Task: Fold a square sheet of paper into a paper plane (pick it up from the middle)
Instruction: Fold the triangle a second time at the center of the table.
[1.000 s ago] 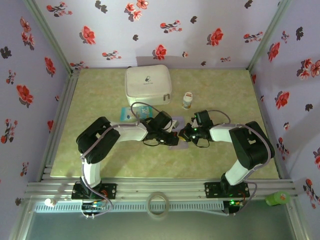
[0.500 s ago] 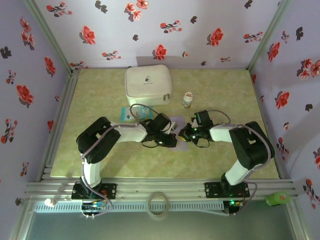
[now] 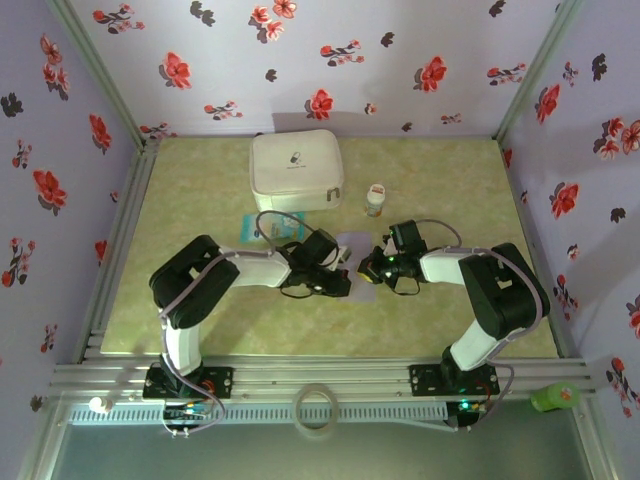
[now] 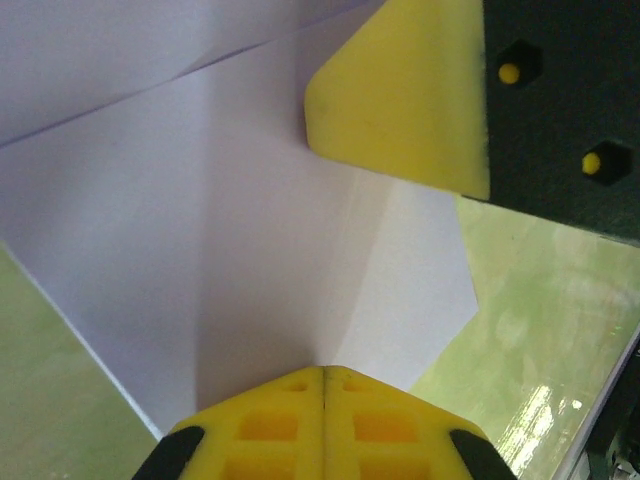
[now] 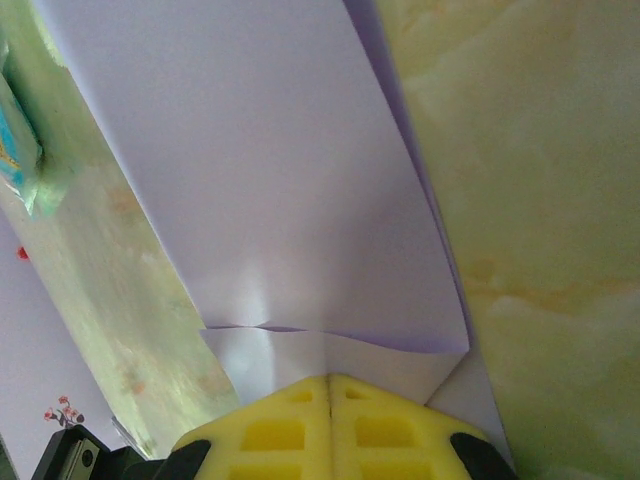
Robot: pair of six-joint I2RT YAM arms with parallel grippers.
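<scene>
Bare tabletop (image 3: 300, 330) nearside (bottle (image 3: 375, 201), case (image 3: 295, 168) behind)

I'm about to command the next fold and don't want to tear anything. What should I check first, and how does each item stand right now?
1. Left gripper shut: ok, fingertips together on the lavender paper.
2. Right gripper shut: ok, tips also on the paper.
3. Paper lying on the table: ok.
4. Creases in place: ok, several show; whether they are symmetric, cannot tell.
5. Teal packet apart from the paper: ok.
6. Dart shape finished: cannot tell, the arms cover most of it from above.
</scene>
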